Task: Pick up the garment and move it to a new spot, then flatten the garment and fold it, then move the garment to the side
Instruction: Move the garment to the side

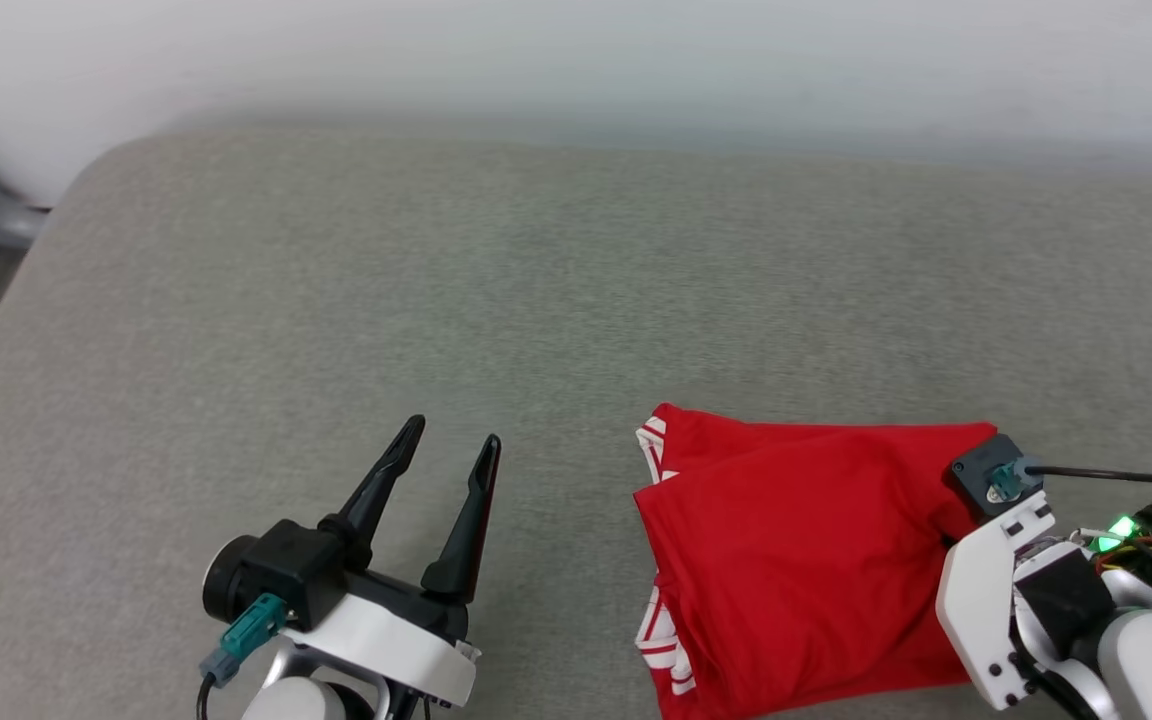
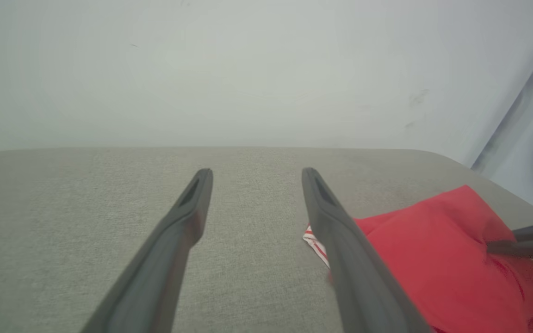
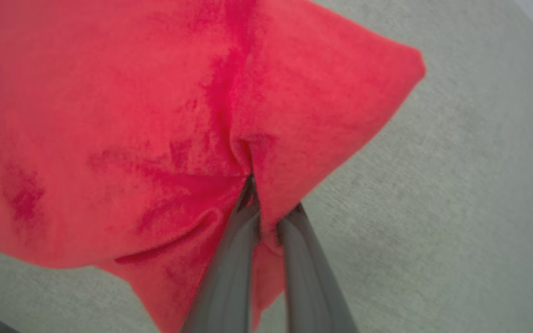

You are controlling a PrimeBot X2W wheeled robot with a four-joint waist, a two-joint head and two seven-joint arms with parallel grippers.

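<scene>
Garment: red folded bundle (image 1: 796, 560) lying on the grey cushion (image 1: 436, 250), on the robot's right and close to the near edge, with striped trim showing along its left side.
Right gripper: the right gripper (image 3: 259, 199) has its fingers pressed together on a pinch of red cloth at the bundle's right edge, and the fabric puckers around the tips.
Left gripper: the left gripper (image 1: 454, 432) has its fingers spread apart and holds nothing. It hovers over bare cushion just left of the garment.
Step in hand: from the compact folded shape, probably the move to the side, with the grasp in place.
Doing it well: drag low and slowly rather than lifting high, so the layers stay stacked. Pull in line with the pinch, not across it.
Risk: I can't tell how many layers the pinch holds. If it holds only the top one, the fold may peel open.
Helper: the free left gripper could steady the striped edge if the stack begins to slide.
</scene>
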